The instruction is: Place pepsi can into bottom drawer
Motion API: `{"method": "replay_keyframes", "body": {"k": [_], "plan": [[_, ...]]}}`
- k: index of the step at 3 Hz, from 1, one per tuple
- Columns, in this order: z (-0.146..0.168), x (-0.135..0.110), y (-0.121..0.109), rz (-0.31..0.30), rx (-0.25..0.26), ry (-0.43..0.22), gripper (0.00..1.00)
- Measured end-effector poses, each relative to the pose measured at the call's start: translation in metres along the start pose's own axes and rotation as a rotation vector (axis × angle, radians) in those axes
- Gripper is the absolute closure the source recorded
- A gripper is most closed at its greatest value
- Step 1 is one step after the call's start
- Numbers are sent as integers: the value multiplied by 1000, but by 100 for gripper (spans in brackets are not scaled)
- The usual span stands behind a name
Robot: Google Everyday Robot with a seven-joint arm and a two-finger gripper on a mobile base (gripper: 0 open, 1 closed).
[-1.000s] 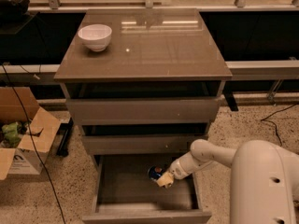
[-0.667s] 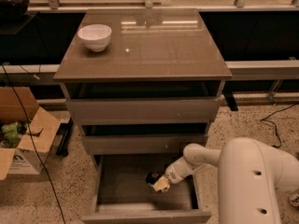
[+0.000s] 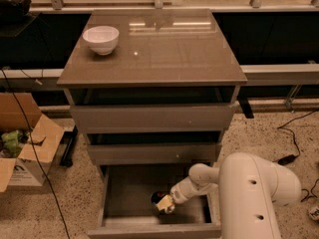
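The bottom drawer (image 3: 117, 203) is pulled out wide below the two shallower drawers of the grey-brown cabinet (image 3: 152, 116). My gripper (image 3: 165, 203) reaches down into it from the right, low over the drawer floor right of the middle. The pepsi can (image 3: 159, 198) shows as a small dark can with a bit of red at the gripper's tip, partly hidden by it, at or just above the drawer floor.
A white bowl (image 3: 100, 39) stands on the cabinet top at the back left. An open cardboard box (image 3: 22, 148) sits on the speckled floor to the left, with a black cable running past it. My white arm housing (image 3: 254, 198) fills the lower right.
My gripper with the can has moved left and lower, deeper into the bottom drawer. The arm's housing has swung further into view.
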State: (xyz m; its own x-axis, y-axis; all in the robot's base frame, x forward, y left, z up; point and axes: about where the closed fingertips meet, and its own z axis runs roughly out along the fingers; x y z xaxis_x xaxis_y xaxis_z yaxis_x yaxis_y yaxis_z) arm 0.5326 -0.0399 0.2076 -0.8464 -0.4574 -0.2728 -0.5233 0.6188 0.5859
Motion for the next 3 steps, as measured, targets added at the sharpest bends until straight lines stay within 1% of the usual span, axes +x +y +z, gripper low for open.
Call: {"method": "replay_keyframes", "body": {"k": [1,2,3], "plan": [[20,-7,-6,47,-11,-6,14],[40,-1,-3,91,-32,11,0],[41,-1,-3,92,-33,12,0]]}}
